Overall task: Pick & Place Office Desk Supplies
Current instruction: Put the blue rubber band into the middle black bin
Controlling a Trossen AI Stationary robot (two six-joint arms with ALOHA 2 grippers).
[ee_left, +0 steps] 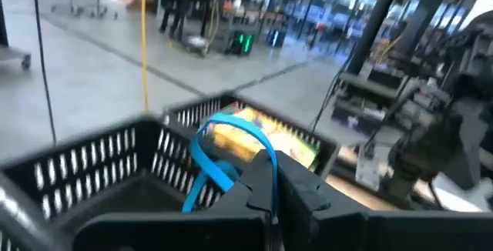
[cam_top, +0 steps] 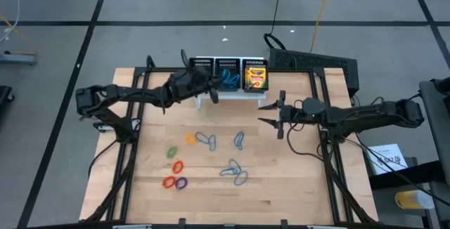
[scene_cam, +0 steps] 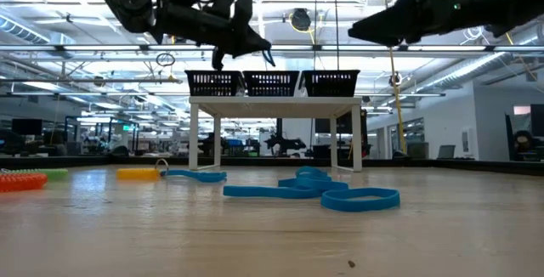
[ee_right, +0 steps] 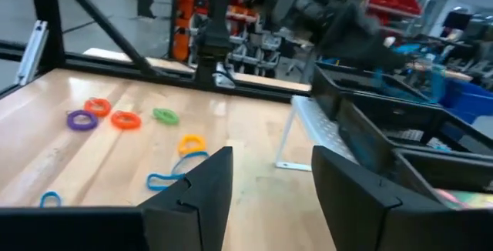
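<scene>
I see the pale wooden desk (cam_top: pixel 295 187) carrying the black three-compartment mesh organiser (cam_top: pixel 228 71), yellow-and-green crayon boxes (cam_top: pixel 255 76) in its right compartment. My left claw (cam_top: pixel 213 95) hangs by the organiser, pinched on a thin blue oval loop (ee_left: pixel 219 162). My right claw (cam_top: pixel 271 114) hovers apart, empty. More blue loops (cam_top: pixel 235 173) and small coloured loops (cam_top: pixel 176 175) lie on the desk.

No legible text in any view. Crayon boxes (cam_top: pixel 255 76) in the organiser (cam_top: pixel 211 65): yellow-and-green printed face, lettering too small to read. White sheet (cam_top: pixel 385 157) off the worktop (cam_top: pixel 295 180) edge carries dark print, unreadable
</scene>
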